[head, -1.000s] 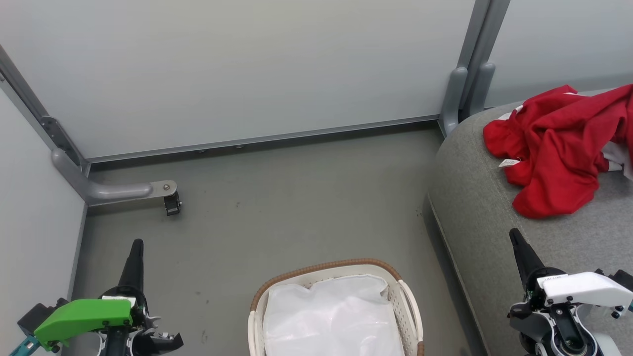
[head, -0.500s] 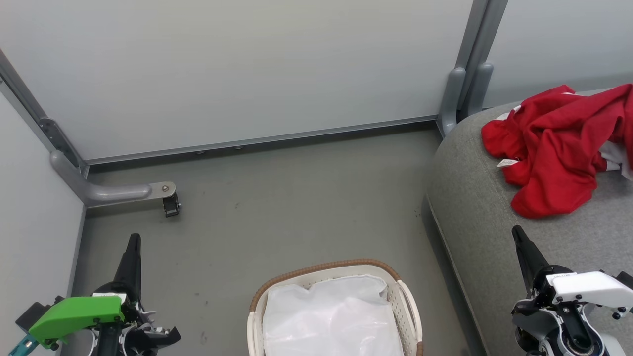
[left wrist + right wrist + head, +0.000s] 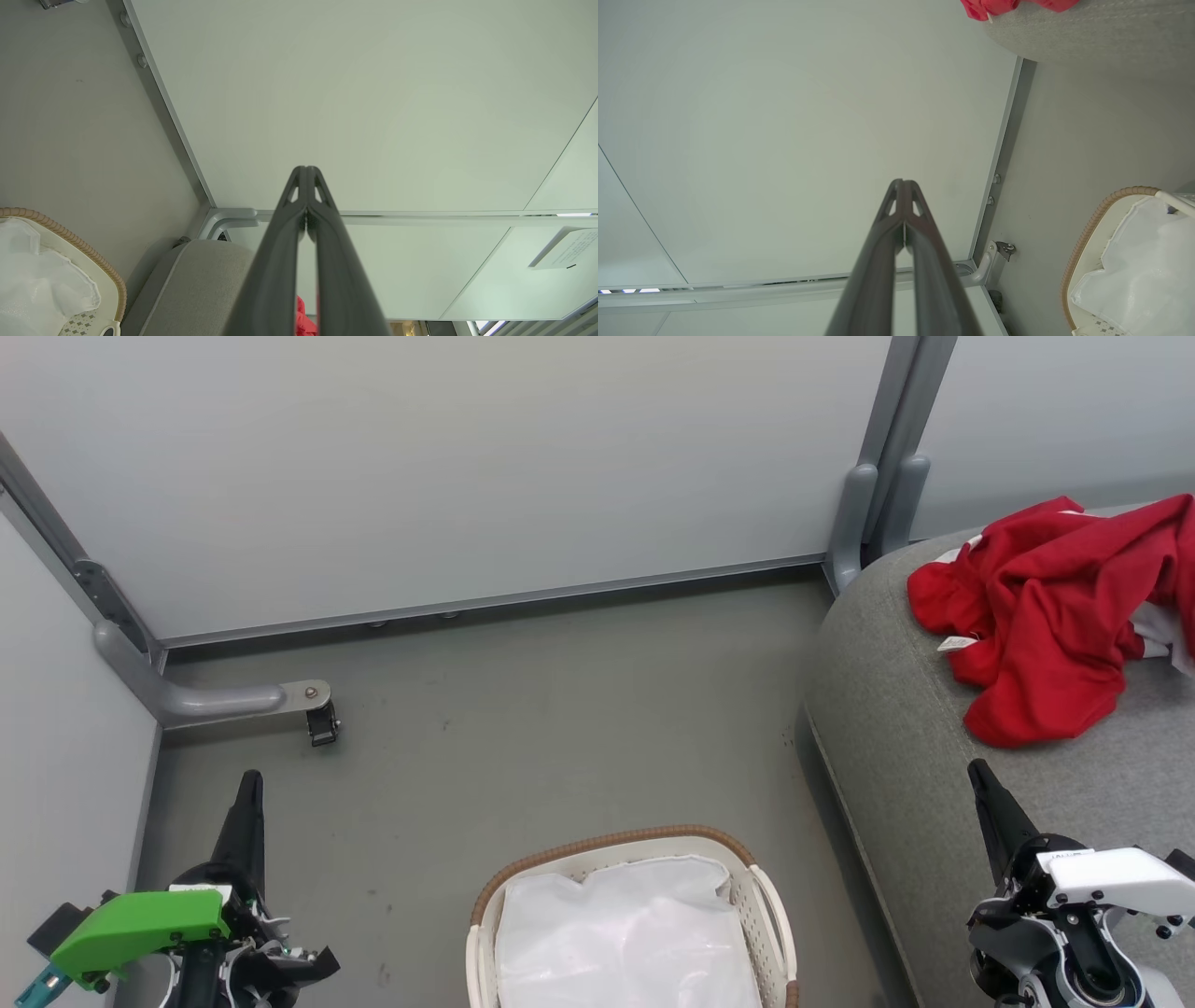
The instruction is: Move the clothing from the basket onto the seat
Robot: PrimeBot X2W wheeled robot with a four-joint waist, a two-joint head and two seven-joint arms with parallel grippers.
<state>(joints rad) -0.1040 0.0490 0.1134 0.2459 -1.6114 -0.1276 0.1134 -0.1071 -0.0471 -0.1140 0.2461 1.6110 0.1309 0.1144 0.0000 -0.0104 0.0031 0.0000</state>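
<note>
The red clothing (image 3: 1046,625) lies crumpled on the grey seat (image 3: 896,728) at the right of the head view, a small white tag at its left edge. The cream basket (image 3: 616,845) with a brown woven rim stands on the floor at bottom centre, holding a white liner (image 3: 625,933). My left gripper (image 3: 249,778) is shut at the lower left, over bare floor. My right gripper (image 3: 977,768) is shut at the lower right, over the seat's front part, below the clothing and apart from it. Both wrist views show the fingertips (image 3: 306,170) (image 3: 903,183) pressed together with nothing between them.
Pale partition panels (image 3: 448,467) close the floor at the back and left. A grey bracket foot with a small castor (image 3: 322,719) sticks out at the left. A grey post (image 3: 868,513) stands by the seat's back corner. Grey floor (image 3: 523,737) lies between basket and wall.
Both grippers have slipped slightly toward the bottom of the head view, still shut. The clothing and the basket stay where they were.
</note>
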